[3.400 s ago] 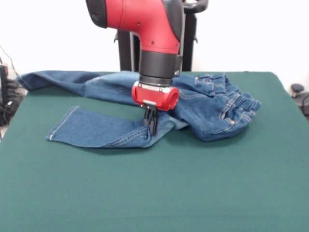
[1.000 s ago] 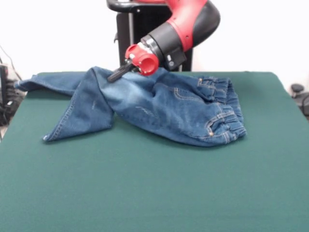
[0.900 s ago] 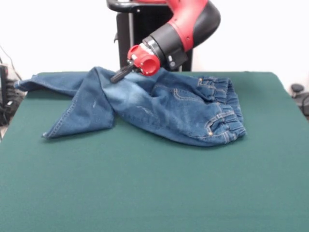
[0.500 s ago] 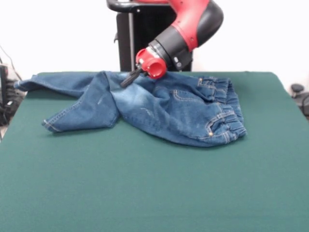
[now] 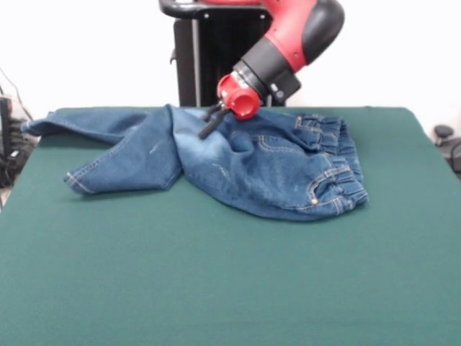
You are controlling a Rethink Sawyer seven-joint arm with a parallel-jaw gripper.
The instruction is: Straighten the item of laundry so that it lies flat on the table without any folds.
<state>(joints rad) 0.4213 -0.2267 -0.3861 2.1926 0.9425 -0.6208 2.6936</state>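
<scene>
Front view only. Small pair of blue denim jeans (image 5: 252, 162) spread across far half of green table (image 5: 230, 281), not flat. Waistband end at right, elastic gathered, bunched and rolled over near the right-hand edge of the garment; orange-tan stitching and a back pocket visible there. Seat and thigh area run leftward from waistband, with faded patches and shallow wrinkles. Two legs at left: far leg stretched toward far left corner of table, cuff reaching the table's left edge; near leg folded over and angled down-left, hem end lying on the felt just nearer than the far leg. A raised fold or ridge where the two legs meet, just left of the gripper tip.

Arm (image 5: 299, 36) entering from top centre-right, red and black, wrist tilted down toward the left. Gripper (image 5: 207, 130) black, slim, pointing down-left from the red collar, tip at or just above the denim near the crotch area. Fingers seen as two narrow dark shapes; gap visible between them, gripper open, and no cloth is pinched. Contact with the fabric uncertain.

Near half of table bare felt. Black pedestal post (image 5: 205, 58) behind the jeans at far side. Dark cables and objects past the left table edge, a dark object past the right edge.
</scene>
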